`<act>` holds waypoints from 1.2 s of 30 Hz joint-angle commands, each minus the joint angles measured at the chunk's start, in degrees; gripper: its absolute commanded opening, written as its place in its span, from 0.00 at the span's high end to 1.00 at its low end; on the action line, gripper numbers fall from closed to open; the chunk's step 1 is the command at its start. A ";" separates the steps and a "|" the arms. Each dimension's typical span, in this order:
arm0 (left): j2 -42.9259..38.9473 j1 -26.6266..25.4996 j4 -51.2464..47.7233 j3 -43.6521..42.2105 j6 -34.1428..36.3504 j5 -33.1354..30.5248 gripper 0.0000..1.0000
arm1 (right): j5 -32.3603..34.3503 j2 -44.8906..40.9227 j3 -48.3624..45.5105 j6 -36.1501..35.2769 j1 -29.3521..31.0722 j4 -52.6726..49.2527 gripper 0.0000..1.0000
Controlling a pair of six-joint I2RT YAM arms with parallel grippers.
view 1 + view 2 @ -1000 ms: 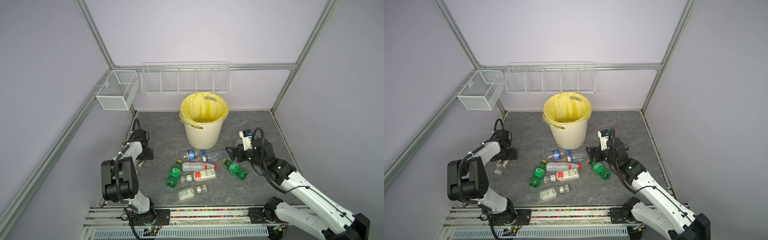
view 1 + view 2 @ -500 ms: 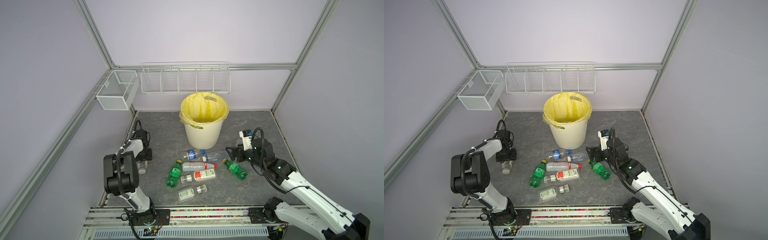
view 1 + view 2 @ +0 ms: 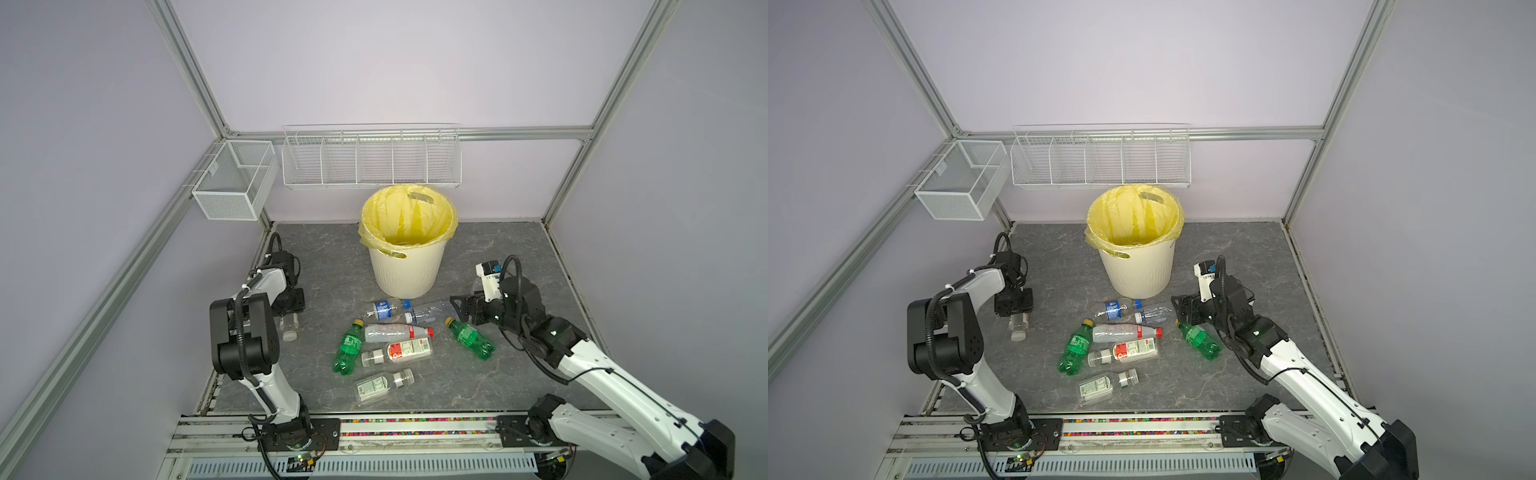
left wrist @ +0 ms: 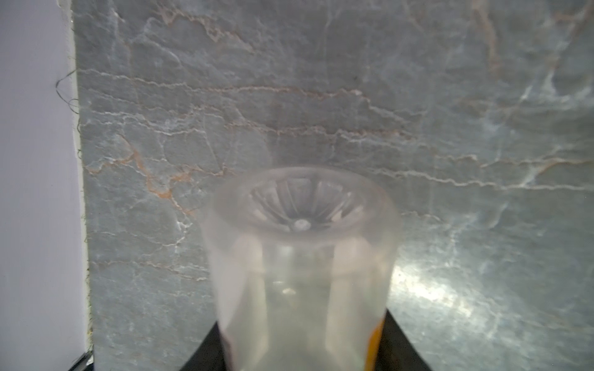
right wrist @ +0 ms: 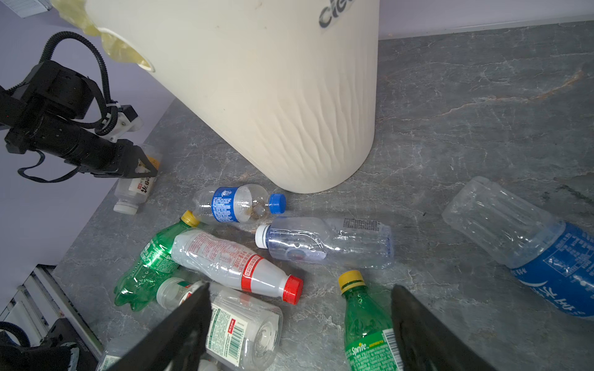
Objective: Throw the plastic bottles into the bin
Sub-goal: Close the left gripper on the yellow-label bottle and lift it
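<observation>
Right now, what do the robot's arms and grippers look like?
The left arm and right arm have white shells, black joints and black ribbed cables looping at the wrists. The left gripper and right gripper are black, with tapered fingers.

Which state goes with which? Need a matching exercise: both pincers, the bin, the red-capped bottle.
Things:
1. left pincer
2. right pincer
3. bin
4. red-capped bottle

States:
a. lying on its side
b. open, empty
c. upright, lined with a yellow bag
d. shut on a clear bottle

Pairs: 1-d, 2-b, 3-c, 4-a
</observation>
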 commanded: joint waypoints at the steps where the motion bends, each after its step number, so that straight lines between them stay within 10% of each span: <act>1: -0.91 -0.44 -2.22 2.36 -3.54 2.67 0.62 | -0.74 0.32 0.58 2.33 -0.27 -0.73 0.12; 17: -7.56 -0.39 -8.28 8.12 -11.25 11.35 0.67 | 3.73 3.18 3.55 7.57 -0.14 -9.09 0.12; 36: -20.08 -0.48 1.28 1.23 -14.64 35.63 0.67 | 8.67 3.93 4.83 9.95 -0.19 -15.88 0.12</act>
